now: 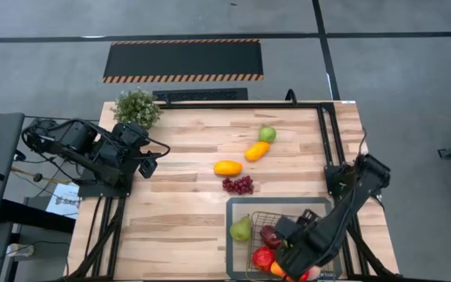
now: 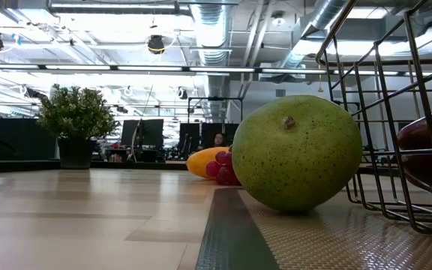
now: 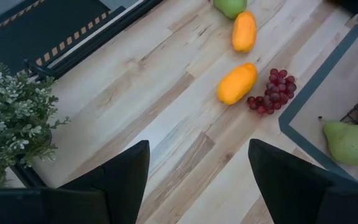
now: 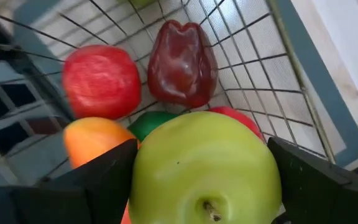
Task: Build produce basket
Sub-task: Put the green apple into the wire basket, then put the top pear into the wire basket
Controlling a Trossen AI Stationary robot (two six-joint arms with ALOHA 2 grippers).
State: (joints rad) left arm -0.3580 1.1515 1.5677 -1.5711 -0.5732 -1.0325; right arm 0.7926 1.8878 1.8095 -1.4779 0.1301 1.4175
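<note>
Pale striped wooden worktop (image 1: 178, 219). Dark wire-mesh basket, grey rim (image 1: 245, 205). Purple grape bunch (image 1: 239, 185); speckled green pear (image 2: 297, 152); glossy maroon pepper (image 4: 181, 63); bright green apple (image 4: 205, 168).

**Right arm low and reaching, left arm parked**

The right arm stretches from its base at the worktop's right edge toward the near side, its wrist bent downward. The right gripper (image 4: 201, 180) has its jaws spread wide, a dark finger (image 4: 107, 177) showing on either side of a green apple (image 4: 204, 165) that sits between them.

The left arm is folded up at the worktop's left edge. The left gripper (image 3: 197, 180) hangs above the surface, its jaws apart and holding nothing.
</note>
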